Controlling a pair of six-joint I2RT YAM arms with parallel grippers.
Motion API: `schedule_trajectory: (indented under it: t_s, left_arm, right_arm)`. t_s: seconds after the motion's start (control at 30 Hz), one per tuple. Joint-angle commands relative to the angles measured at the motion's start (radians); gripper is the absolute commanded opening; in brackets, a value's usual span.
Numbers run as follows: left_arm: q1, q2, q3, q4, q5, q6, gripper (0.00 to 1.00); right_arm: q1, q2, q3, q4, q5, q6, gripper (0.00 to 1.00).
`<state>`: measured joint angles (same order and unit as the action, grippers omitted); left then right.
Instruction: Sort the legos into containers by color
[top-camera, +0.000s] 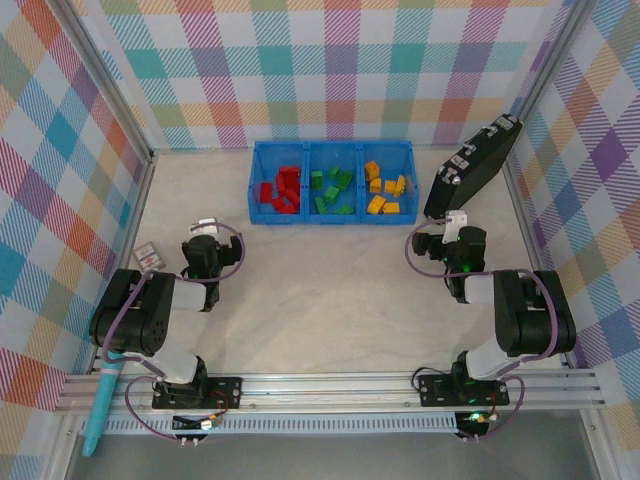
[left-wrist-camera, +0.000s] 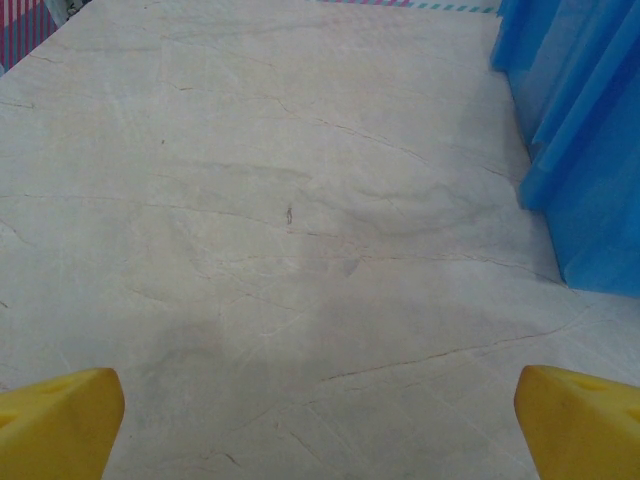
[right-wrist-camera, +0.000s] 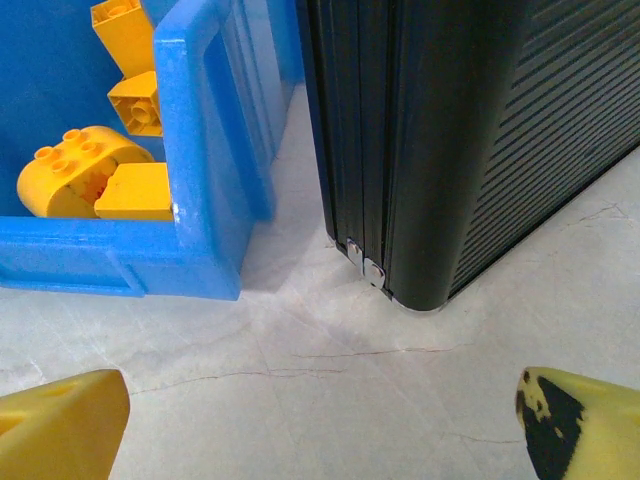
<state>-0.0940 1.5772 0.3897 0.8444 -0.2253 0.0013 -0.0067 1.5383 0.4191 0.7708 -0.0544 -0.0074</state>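
Observation:
The blue tray (top-camera: 330, 147) stands at the back middle of the table with three containers side by side. Red legos (top-camera: 282, 190) lie in the left one, green legos (top-camera: 332, 190) in the middle one, yellow-orange legos (top-camera: 383, 190) in the right one. My left gripper (top-camera: 208, 234) hovers low in front of the tray's left end, open and empty (left-wrist-camera: 320, 430), with the tray wall (left-wrist-camera: 585, 130) at its right. My right gripper (top-camera: 447, 226) is open and empty (right-wrist-camera: 320, 430) near the tray's right front corner (right-wrist-camera: 200, 150), where yellow legos (right-wrist-camera: 80, 170) show.
A black case (top-camera: 472, 168) leans at the back right, close beside the tray (right-wrist-camera: 450, 130). A small grey card (top-camera: 147, 254) lies at the left wall. A teal tool (top-camera: 100, 410) rests by the front rail.

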Motion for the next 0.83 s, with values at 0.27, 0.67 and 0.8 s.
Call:
schedule_trajectory:
  t_s: [0.27, 0.67, 0.8]
  left_arm:
    - [-0.003, 0.003, 0.014, 0.032, 0.005, 0.013, 1.00]
    - [-0.003, 0.002, 0.014, 0.032, 0.005, 0.013, 1.00]
    - [-0.003, 0.003, 0.014, 0.032, 0.005, 0.013, 1.00]
  right_arm:
    - [0.000, -0.005, -0.002, 0.044, -0.022, 0.013, 0.99]
    - [0.000, -0.003, 0.001, 0.041, -0.022, 0.013, 0.99]
    - [0.001, 0.002, 0.007, 0.032, -0.021, 0.013, 0.99]
